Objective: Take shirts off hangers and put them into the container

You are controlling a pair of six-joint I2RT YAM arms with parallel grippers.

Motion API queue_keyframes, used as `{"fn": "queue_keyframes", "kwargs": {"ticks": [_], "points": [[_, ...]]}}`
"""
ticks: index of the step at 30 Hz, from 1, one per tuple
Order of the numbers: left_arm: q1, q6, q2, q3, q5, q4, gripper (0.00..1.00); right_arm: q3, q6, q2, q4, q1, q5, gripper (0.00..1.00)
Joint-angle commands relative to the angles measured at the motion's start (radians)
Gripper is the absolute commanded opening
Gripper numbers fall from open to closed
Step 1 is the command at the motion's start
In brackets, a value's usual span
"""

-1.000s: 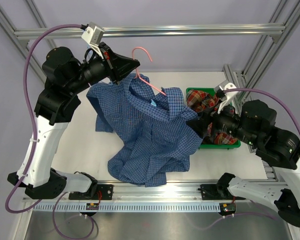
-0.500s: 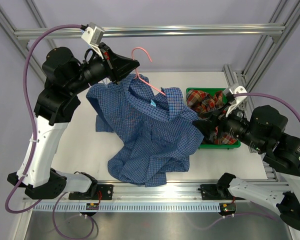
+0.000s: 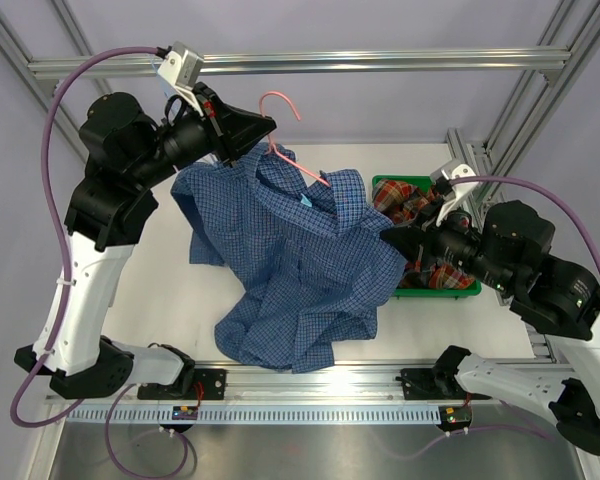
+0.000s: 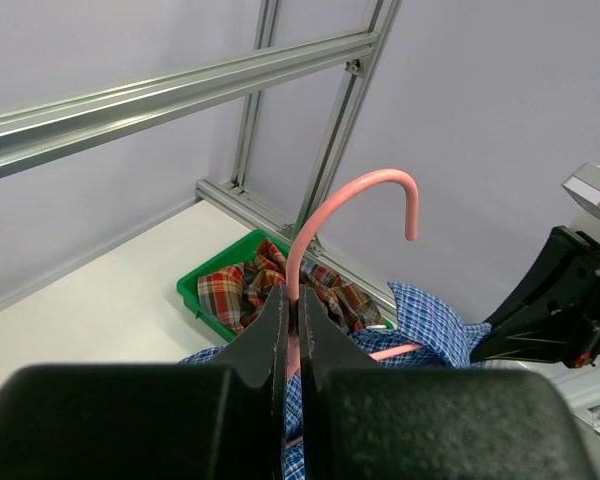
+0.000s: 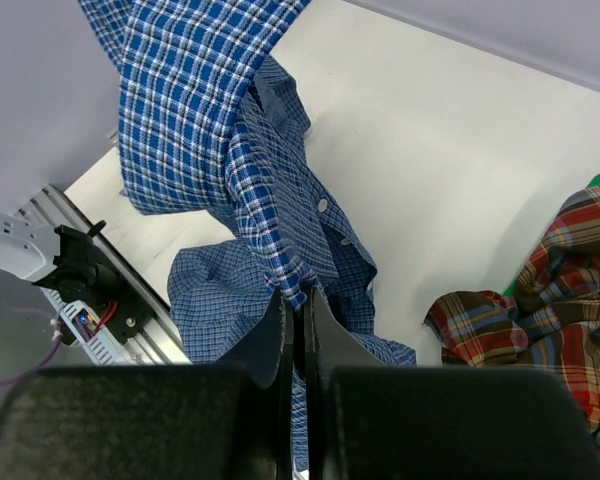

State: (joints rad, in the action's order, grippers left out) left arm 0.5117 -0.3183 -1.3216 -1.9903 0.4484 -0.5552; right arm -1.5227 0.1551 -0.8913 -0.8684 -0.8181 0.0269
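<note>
Fingers of my right gripper (image 5: 298, 305) pinch the blue shirt (image 3: 300, 270) at 3 o'clock, beside the tray (image 3: 445, 291) holding the plaid shirt (image 3: 405, 205); farther, at 11, my left gripper (image 4: 292, 305) is clamped on the pink hanger (image 4: 345, 195).

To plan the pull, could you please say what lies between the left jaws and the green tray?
The blue shirt, draped on the pink hanger; top view.

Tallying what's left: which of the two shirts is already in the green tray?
The red-brown plaid shirt, bunched inside the green tray. The blue checked shirt hangs from the pink hanger, draped over the table outside it.
</note>
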Motion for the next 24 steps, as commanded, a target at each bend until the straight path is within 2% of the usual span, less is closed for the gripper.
{"fn": "queue_keyframes", "kwargs": {"ticks": [1, 4, 10, 17, 24], "points": [[0.001, -0.028, -0.001, -0.030, -0.011, 0.072, 0.00, 0.012, 0.011, 0.028, 0.032, -0.003, 0.031, 0.00], [-0.002, -0.033, -0.007, -0.027, -0.080, 0.067, 0.00, 0.021, 0.015, 0.064, 0.020, -0.003, 0.064, 0.00], [-0.018, -0.022, -0.028, -0.041, -0.128, 0.060, 0.00, 0.018, 0.023, 0.129, -0.029, -0.003, 0.129, 0.00], [-0.056, -0.033, -0.041, -0.002, -0.135, 0.097, 0.00, -0.019, 0.041, 0.221, -0.084, -0.003, 0.229, 0.00], [-0.157, -0.079, -0.064, 0.008, -0.056, 0.138, 0.00, -0.020, 0.063, 0.338, -0.106, -0.003, 0.307, 0.00]]}}
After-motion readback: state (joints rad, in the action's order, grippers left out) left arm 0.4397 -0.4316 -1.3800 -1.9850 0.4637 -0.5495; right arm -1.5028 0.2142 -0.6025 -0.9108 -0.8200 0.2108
